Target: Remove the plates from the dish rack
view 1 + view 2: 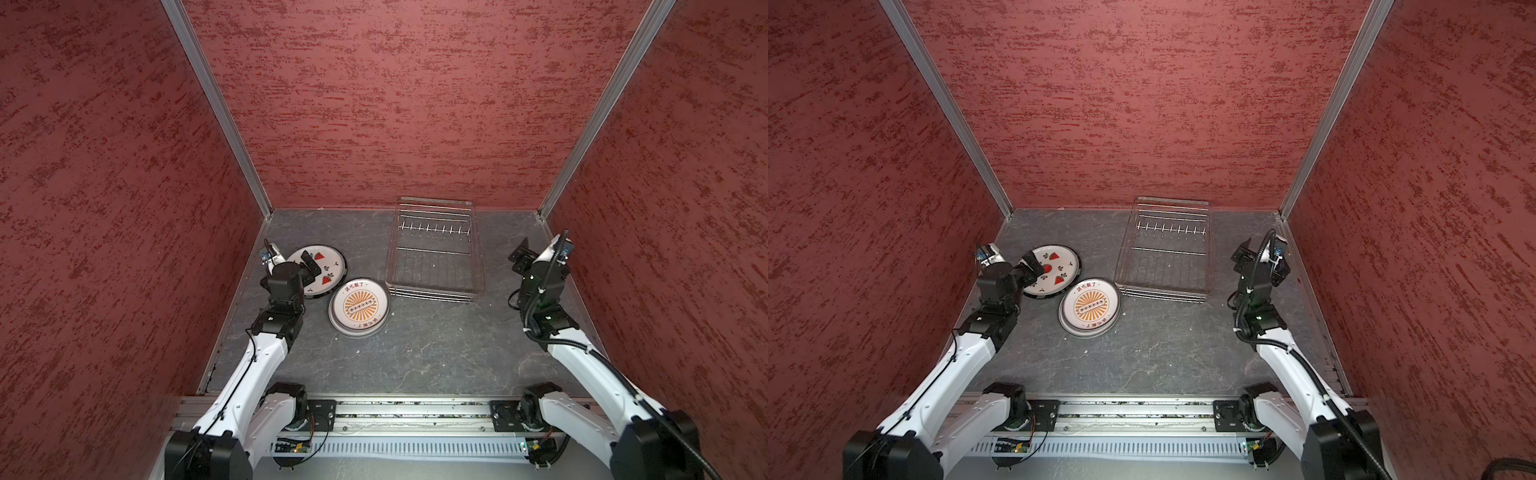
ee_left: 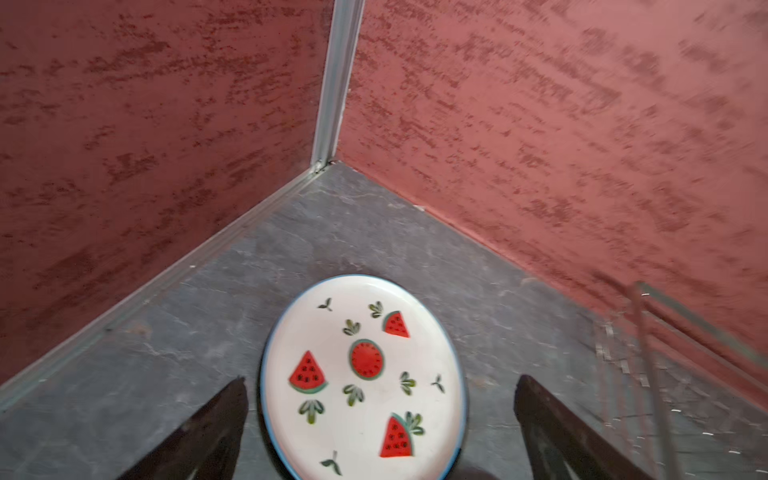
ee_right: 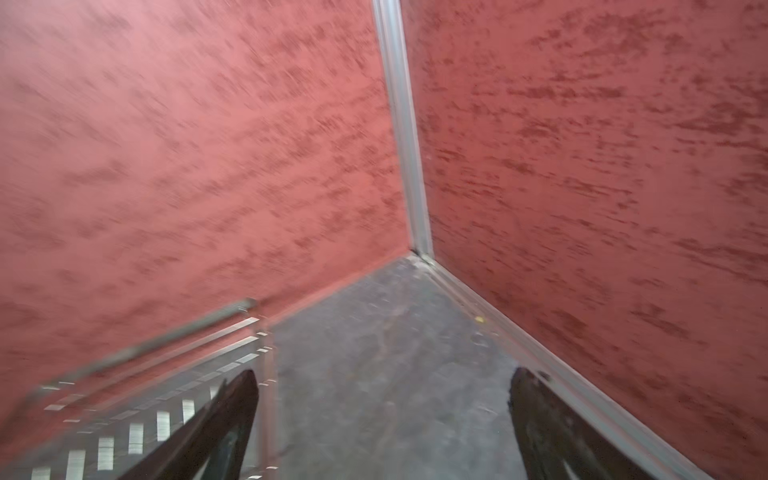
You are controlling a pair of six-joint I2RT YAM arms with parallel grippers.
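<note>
1. Across both top views, the dish rack (image 1: pixel 434 249) stands at the back of the desk (image 1: pixel 415 357) with its prongs bare and no plate in it.
2. The plates lie in two low stacks on the desk left of the rack. A watermelon plate (image 1: pixel 330 270) tops the one nearer the left wall. An orange sunburst plate (image 1: pixel 360 307) tops the other, just beside the rack's front corner.
3. The left gripper (image 1: pixel 311 266) hovers over the watermelon plate, its jaws spread wide and holding nothing. The right gripper (image 1: pixel 519 252) hangs to the right of the rack, well apart from every plate, jaws likewise wide and empty.
4. From the left wrist view, we see the watermelon plate (image 2: pixel 365 374) lying flat and face up below the open jaws. Neither jaw touches it. A darker rim peeks out beneath it.
5. From the right wrist view, which is blurred, we see only bare desk between the jaws, with a corner of the rack (image 3: pixel 124 374) beside one of them.
6. We judge the plates to be glazed ceramic: stiff, fairly heavy, slick and quick to chip. The raised rim is the only hold on a flat plate, so we would pinch it there, firmly, and lift without dragging.
</note>
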